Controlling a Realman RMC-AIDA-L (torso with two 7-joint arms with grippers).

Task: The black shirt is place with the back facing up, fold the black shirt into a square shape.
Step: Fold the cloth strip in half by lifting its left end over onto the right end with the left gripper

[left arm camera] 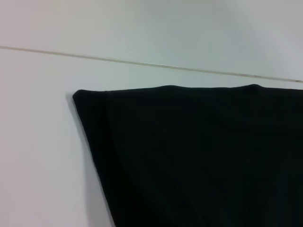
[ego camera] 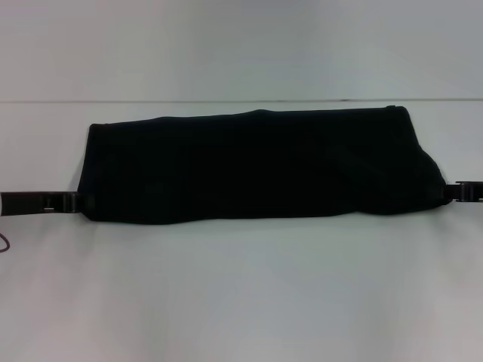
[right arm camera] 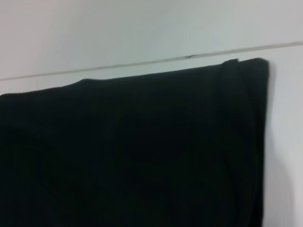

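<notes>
The black shirt (ego camera: 256,166) lies on the white table as a long folded band, running from left to right in the head view. My left gripper (ego camera: 75,202) meets its near left corner, low over the table. At the opposite end my right gripper (ego camera: 453,191) holds the near right corner, where the cloth is drawn out to a point. Both look shut on the fabric. The left wrist view shows the shirt's far left corner (left arm camera: 83,97), and the right wrist view shows its far right corner (right arm camera: 258,66). Neither wrist view shows any fingers.
A thin seam (ego camera: 241,100) crosses the white table (ego camera: 241,294) just beyond the shirt. A dark cable (ego camera: 4,243) loops at the left edge below my left arm.
</notes>
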